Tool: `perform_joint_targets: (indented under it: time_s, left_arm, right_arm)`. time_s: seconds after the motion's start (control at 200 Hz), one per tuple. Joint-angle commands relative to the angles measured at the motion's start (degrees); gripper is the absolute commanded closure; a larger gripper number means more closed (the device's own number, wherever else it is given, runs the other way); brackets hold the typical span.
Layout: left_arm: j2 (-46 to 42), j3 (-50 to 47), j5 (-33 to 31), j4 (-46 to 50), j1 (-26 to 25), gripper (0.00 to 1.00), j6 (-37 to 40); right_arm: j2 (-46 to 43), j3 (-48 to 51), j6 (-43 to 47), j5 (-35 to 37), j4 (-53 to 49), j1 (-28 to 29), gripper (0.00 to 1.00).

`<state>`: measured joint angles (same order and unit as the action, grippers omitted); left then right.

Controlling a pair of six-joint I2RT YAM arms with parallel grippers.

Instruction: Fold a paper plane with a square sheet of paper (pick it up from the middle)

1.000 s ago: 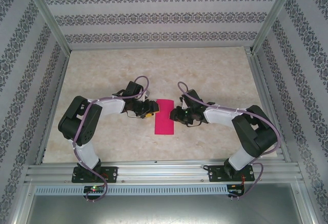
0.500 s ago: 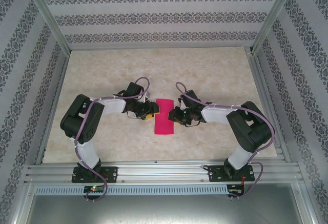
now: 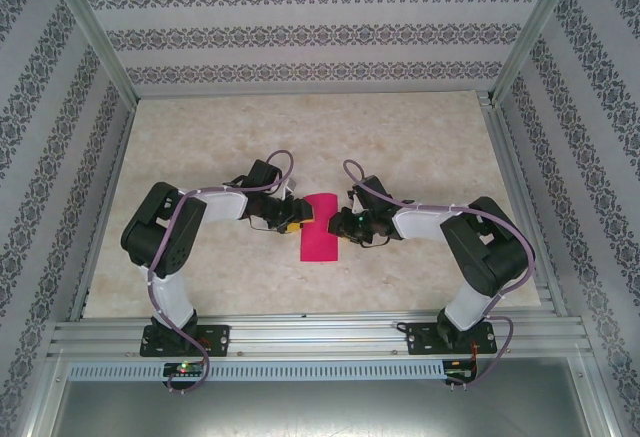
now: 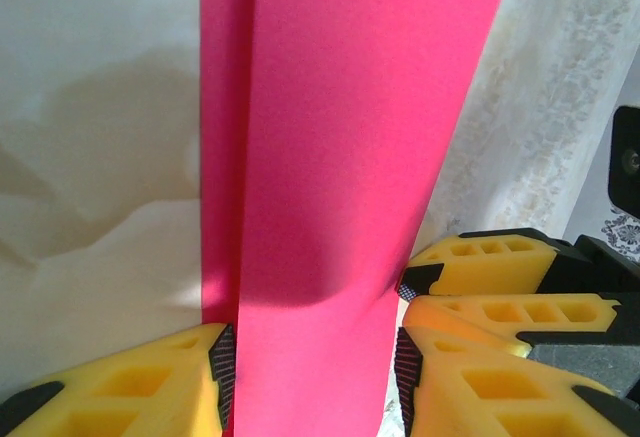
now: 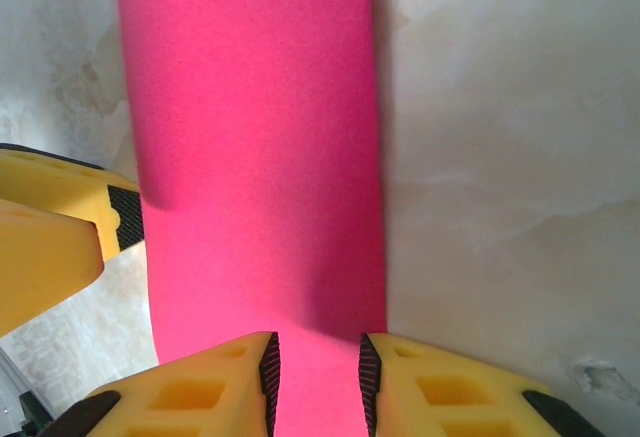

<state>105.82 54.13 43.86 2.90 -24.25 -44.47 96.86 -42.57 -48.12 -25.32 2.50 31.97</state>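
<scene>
1. The pink sheet (image 3: 320,227) lies flat on the tabletop (image 3: 400,137) between my two grippers, near the middle, as a narrow upright rectangle.
2. My left gripper (image 3: 297,219) sits at the sheet's left edge. Its yellow fingers (image 4: 150,382) are apart, and the sheet (image 4: 340,157) runs through the wide gap between their black pads.
3. In the left wrist view the sheet shows two layers: the upper one overlaps the lower, leaving a thin pink strip along one side.
4. My right gripper (image 3: 341,225) sits at the sheet's right edge. Its fingers (image 5: 440,392) are also apart, with a narrower gap, and the sheet (image 5: 250,137) passes between them.
5. Each wrist view shows the other gripper's yellow fingers just beside the sheet's far edge.
</scene>
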Motion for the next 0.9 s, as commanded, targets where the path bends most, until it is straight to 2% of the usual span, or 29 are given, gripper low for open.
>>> perform_joint_targets:
  time_s: [0.0,0.16,0.485,0.899]
  left_arm:
    - [1.03,1.33,1.49,-2.62,0.01,0.52,-1.14]
    - [0.58,1.07,1.63,-3.64,-0.01,0.53,-2.13]
    - [-0.8,1.23,-2.72,-1.94,0.07,0.5,-0.62]
    - [1.67,2.4,1.71,-6.92,0.08,0.54,-4.79]
  right_arm:
    - [2.23,1.87,-0.71,0.98,-0.32,-0.5,0.68]
    - [2.14,2.39,-0.77,0.97,0.11,-0.85,0.68]
    - [1.8,3.63,-0.84,0.9,0.75,-1.31,0.7]
    - [2.02,4.42,-1.74,-0.02,3.2,-1.56,0.7]
